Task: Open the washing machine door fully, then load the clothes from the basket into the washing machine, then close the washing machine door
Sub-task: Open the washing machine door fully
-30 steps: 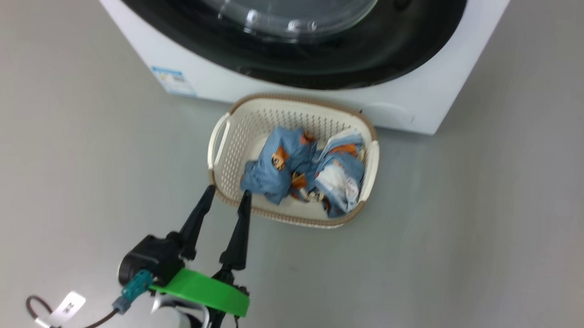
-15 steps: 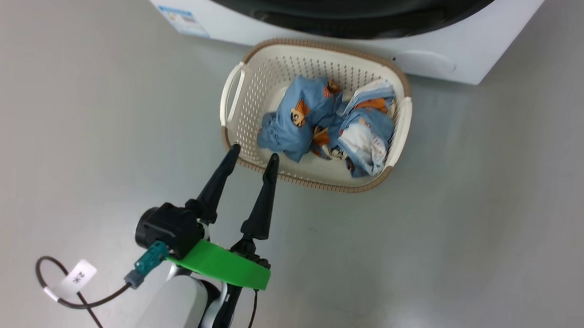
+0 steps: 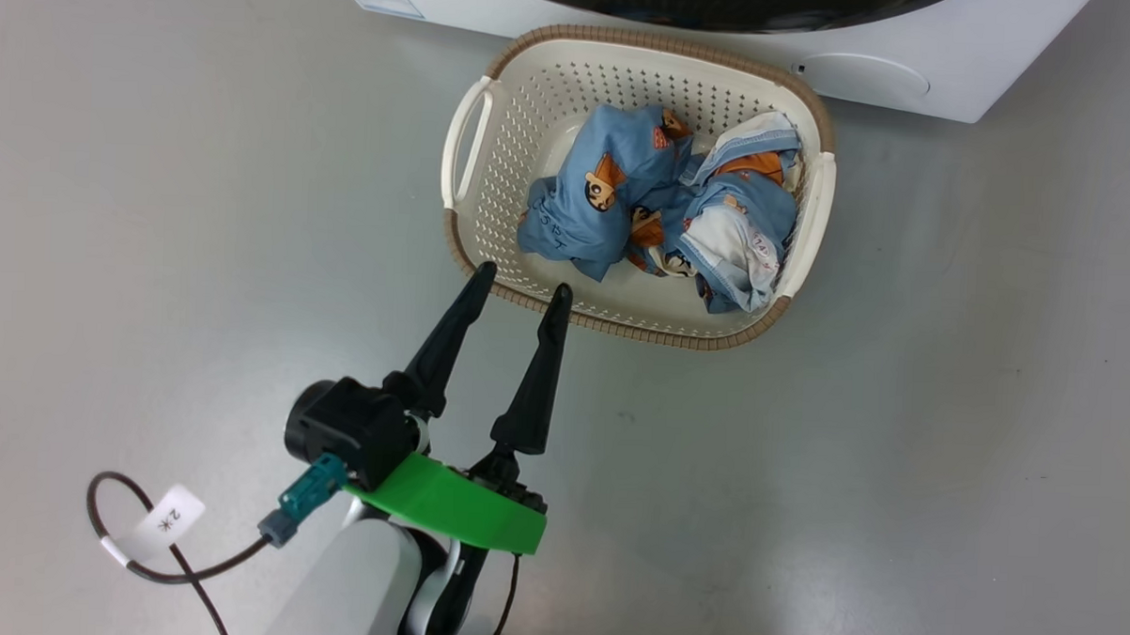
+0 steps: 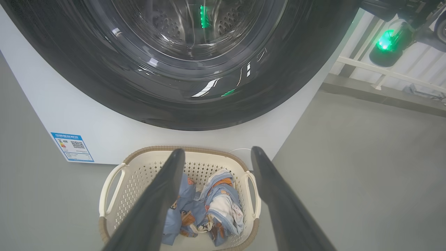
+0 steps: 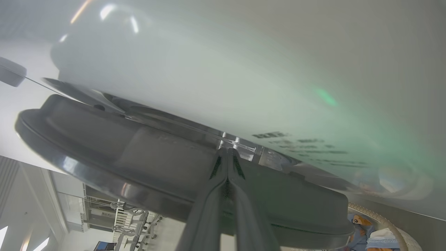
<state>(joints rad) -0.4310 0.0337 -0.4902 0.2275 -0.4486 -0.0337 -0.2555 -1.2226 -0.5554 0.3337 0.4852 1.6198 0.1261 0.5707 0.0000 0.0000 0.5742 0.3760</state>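
Observation:
The cream basket (image 3: 465, 145) stands on the floor right before the white washing machine (image 3: 538, 2), with the light-blue printed clothes (image 3: 616, 188) heaped in it. My left gripper (image 3: 522, 278) is open and empty, its tips above the basket's near left rim. Seen from the left wrist, its fingers (image 4: 163, 195) straddle the clothes (image 4: 216, 205), and the washing machine door (image 4: 174, 87) stands slightly ajar. My right gripper (image 5: 228, 150) is shut on nothing, tips at the gap between the door's black rim (image 5: 156, 157) and the white front, by a metal piece.
Grey floor lies open to the left and right of the basket. A blue label (image 4: 72, 146) sits at the machine's lower left corner. A looped cable with a white tag (image 3: 168, 520) hangs by my left wrist. White railings (image 4: 390, 73) stand beyond the machine.
The head camera has tipped downward, so the machine has slid up to the frame's top. My left gripper stays open by the basket's near rim.

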